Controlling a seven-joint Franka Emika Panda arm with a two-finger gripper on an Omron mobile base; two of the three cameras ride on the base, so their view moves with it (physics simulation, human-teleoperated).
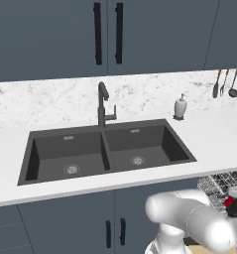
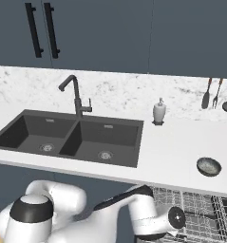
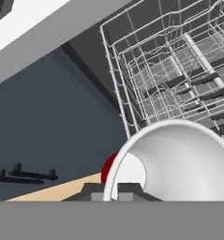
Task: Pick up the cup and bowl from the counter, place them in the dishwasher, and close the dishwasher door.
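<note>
- White marble counter with its dark double sink is running above an open dishwasher.
- Gripper is pinching the rim of the red cup, jaws nearly together, beside the wire rack's edge.
- Bowl is sitting on the counter, well apart.

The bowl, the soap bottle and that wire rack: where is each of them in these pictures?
bowl (image 2: 209, 166), right base view: on its dark inside, as it sits on the counter.
soap bottle (image 2: 159, 112), right base view: on its white body.
wire rack (image 3: 179, 70), hand view: on the pale wires of its floor.
</note>
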